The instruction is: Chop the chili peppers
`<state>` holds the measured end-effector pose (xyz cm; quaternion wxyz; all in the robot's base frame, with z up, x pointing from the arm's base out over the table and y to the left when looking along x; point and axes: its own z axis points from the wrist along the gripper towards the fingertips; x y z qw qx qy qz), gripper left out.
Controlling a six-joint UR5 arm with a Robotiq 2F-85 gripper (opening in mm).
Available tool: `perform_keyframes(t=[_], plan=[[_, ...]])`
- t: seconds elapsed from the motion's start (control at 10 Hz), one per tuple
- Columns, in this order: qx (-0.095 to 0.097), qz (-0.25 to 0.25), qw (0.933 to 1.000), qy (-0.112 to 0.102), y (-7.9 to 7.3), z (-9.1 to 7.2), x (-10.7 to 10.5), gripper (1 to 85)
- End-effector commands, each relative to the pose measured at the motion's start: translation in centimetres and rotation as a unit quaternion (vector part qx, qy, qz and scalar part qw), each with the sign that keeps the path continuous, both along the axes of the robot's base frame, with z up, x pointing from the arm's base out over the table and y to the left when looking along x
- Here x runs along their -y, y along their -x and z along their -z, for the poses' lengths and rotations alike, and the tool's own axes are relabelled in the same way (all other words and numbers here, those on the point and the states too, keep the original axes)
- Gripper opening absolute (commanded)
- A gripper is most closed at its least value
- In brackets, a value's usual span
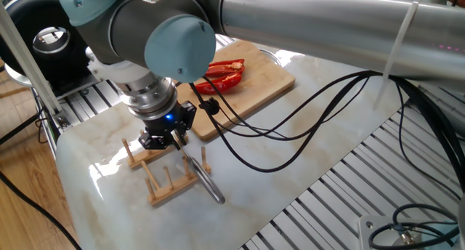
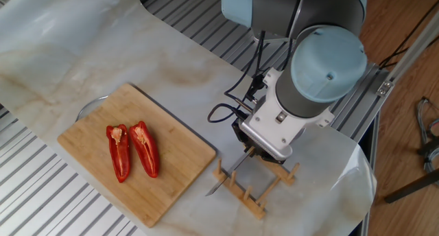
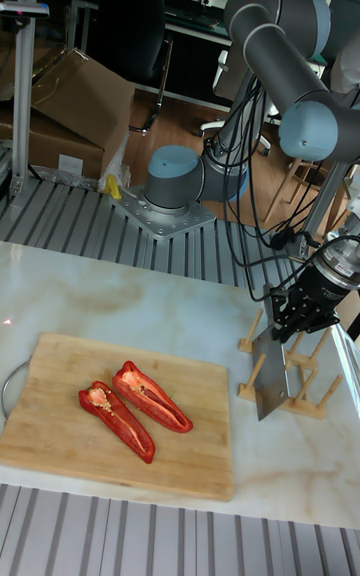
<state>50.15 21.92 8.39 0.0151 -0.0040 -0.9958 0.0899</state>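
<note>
Gripper [image 3: 293, 328] jaws, knife [image 3: 270, 383] handle hidden by wrist.

No text, label, brand, number or sign can be read in any of the three views; nothing shows lettering clear enough to make out.

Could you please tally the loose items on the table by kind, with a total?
Chili pepper halves: 2
Cutting board: 1
Wooden rack: 1
Knife: 1
Total: 5
</note>
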Motion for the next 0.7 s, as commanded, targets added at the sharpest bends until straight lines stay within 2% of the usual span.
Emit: perform_keyframes(t=[0.0, 0.6], plan=[[-0.001, 0.003, 1.0, -0.006, 0.24, 0.5, -0.01, 20.0], [0.004, 0.007, 1.0, -0.003, 0.2, 1.47, 0.0, 19.7]])
